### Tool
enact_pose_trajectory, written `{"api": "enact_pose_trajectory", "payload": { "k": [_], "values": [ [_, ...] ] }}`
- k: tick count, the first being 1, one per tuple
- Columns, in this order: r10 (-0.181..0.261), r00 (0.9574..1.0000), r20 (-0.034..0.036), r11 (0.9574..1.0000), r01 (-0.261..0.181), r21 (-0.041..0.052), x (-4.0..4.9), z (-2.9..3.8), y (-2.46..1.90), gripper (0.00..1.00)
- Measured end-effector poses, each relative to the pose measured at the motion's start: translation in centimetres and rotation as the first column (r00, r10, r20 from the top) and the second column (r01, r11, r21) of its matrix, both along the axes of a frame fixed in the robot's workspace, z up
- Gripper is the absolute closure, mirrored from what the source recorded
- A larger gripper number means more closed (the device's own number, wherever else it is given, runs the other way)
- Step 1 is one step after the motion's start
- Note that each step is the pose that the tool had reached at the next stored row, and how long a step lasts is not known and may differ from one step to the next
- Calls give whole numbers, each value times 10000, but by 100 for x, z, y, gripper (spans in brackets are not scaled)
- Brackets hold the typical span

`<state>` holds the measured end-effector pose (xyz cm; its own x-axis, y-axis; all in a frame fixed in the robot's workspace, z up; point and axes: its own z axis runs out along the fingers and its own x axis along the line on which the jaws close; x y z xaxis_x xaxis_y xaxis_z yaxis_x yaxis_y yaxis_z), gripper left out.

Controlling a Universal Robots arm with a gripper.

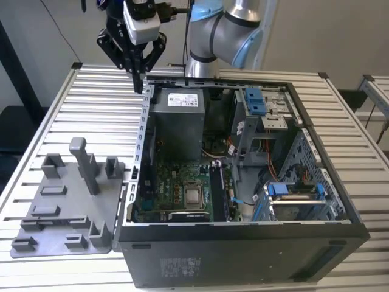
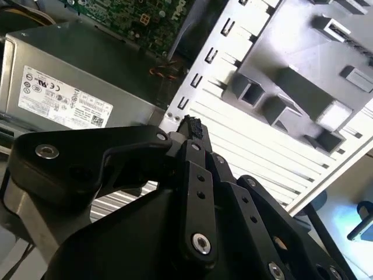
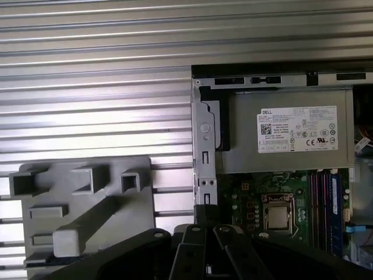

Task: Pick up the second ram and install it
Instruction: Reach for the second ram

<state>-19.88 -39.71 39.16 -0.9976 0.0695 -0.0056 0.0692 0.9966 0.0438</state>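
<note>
The end effector [image 1: 140, 84] hangs with its fingers drawn together on nothing, above the counter [image 1: 55, 115] just outside the corner of the open computer case [image 1: 243, 255] by the power supply [image 1: 176, 121]. The second ram [image 1: 216, 192] stands edge-on, a dark strip in the holders of the grey tray, well apart from the end effector. The grey tray [image 1: 67, 213] lies beside the case at the exterior view's left.

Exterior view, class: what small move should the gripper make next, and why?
Probably ease across toward the grey tray: the gripper hangs over the case corner by the power supply, fingers together, far from it.
</note>
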Motion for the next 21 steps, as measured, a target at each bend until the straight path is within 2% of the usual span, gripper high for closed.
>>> {"api": "enact_pose_trajectory", "payload": {
  "k": [6,9,12,21],
  "values": [
    [3,10000,-7,10000,-3,2,-135,-5,2,89],
    [2,10000,-46,10000,-2,0,-175,-4,2,89],
    [2,10000,-47,10000,-2,0,-233,-4,3,89],
    [2,10000,-98,10000,-2,0,-447,-10,6,89]
  ]
}}
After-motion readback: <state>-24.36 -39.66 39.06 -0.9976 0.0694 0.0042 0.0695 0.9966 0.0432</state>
